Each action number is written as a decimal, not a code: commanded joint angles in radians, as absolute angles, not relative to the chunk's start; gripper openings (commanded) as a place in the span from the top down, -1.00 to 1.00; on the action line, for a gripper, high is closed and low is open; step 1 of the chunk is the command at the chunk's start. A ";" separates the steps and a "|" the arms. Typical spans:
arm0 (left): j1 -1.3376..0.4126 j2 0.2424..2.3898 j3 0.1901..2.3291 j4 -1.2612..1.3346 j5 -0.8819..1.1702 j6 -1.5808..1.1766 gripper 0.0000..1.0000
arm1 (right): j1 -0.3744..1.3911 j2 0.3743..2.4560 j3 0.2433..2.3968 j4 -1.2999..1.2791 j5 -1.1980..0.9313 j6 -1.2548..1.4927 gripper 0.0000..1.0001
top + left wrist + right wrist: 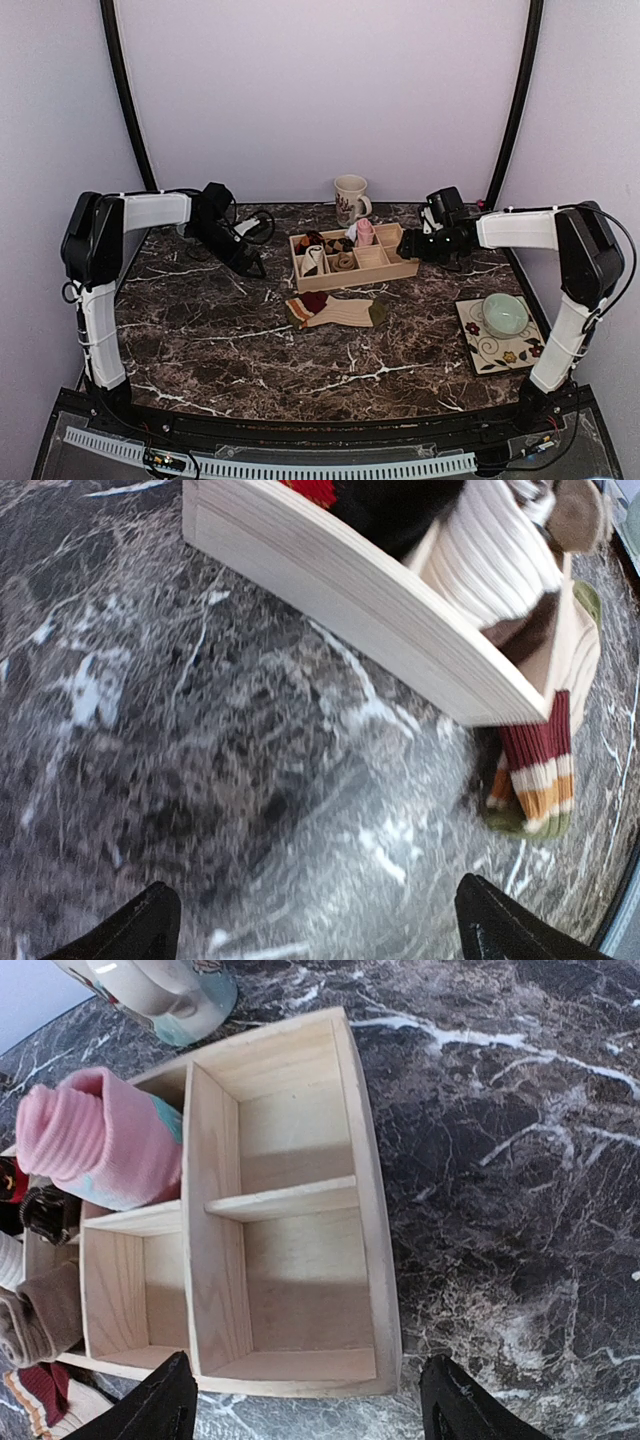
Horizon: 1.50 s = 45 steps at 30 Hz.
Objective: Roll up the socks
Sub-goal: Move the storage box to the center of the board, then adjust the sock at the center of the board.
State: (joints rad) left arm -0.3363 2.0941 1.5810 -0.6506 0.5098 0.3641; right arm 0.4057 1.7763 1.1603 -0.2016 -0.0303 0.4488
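The tan sock (pixel 340 311) with a dark-red striped cuff lies flat on the marble in front of the wooden tray (pixel 400 268). Its cuff also shows in the left wrist view (pixel 535 775) and at the bottom left of the right wrist view (pixel 40 1400). The pink sock (pixel 365 232) stands bundled in a back compartment of the tray, with a pale green patch (pixel 95 1140). My left gripper (pixel 255 268) is open and empty (pixel 320 925), low over the marble left of the tray. My right gripper (pixel 405 245) is open and empty (pixel 305 1410) over the tray's right end.
The tray (pixel 370 1210) holds small cream (pixel 500 550), brown and dark rolled bundles at its left; its right compartments hold nothing. A mug (pixel 350 198) stands behind the tray. A patterned tile with a pale green bowl (pixel 503 315) sits at the right front.
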 commanded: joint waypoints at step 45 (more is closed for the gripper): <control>-0.048 1.510 1.236 -0.766 0.444 0.440 -0.97 | 0.985 2.124 1.465 -0.112 0.071 0.556 -0.20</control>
